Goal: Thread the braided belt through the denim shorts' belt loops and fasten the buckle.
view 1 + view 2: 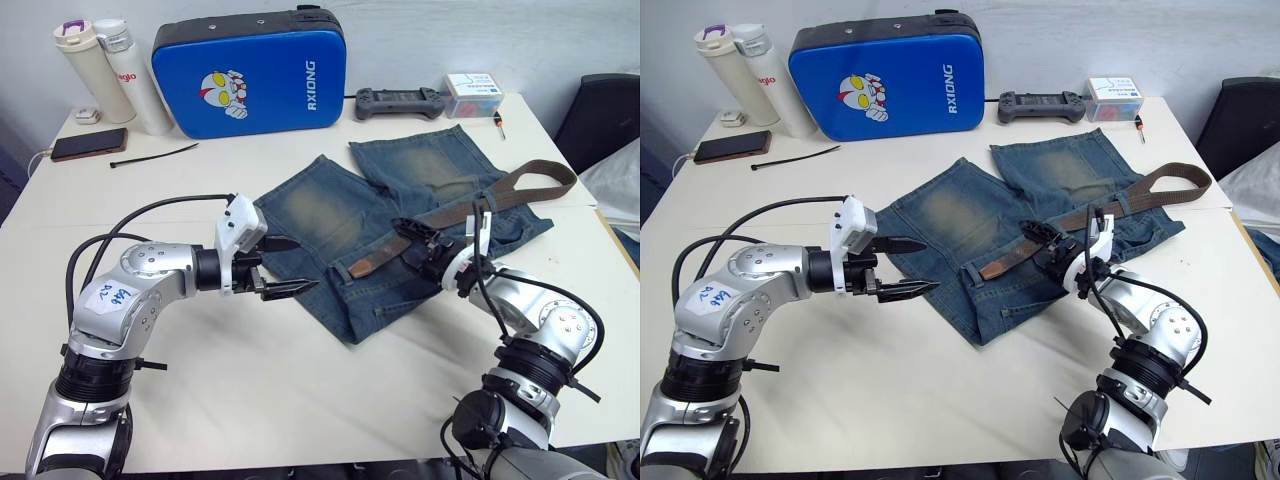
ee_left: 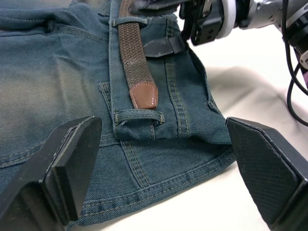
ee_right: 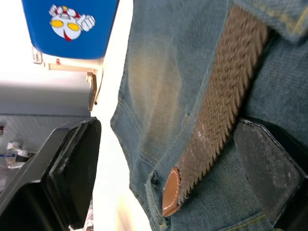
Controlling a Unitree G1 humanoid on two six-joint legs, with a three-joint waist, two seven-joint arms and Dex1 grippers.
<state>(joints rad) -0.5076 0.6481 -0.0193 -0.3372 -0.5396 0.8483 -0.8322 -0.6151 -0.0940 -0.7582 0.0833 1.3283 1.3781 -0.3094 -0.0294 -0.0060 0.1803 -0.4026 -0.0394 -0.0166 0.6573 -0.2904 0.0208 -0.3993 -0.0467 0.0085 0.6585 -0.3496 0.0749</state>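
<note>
The denim shorts (image 1: 400, 210) lie flat mid-table, waistband toward me. The braided belt (image 1: 460, 212) runs along the waistband and curls in a loop off the shorts' right side (image 1: 545, 180). Its tan tip (image 2: 143, 94) has passed under one of the belt loops (image 2: 127, 21) and stops just short of another loop (image 2: 139, 115). My left gripper (image 1: 306, 265) is open at the waistband's left corner, its fingers either side of that end. My right gripper (image 1: 405, 242) is open and straddles the belt (image 3: 226, 96) a little right of the tip. The buckle is hidden.
A blue padded case (image 1: 250, 72), two bottles (image 1: 95, 70), a phone (image 1: 88, 143) and a black cable tie (image 1: 155, 155) sit at the back left. A controller (image 1: 400, 102) and a small box (image 1: 472, 95) are at the back right. A dark chair (image 1: 600, 120) stands past the table's right edge.
</note>
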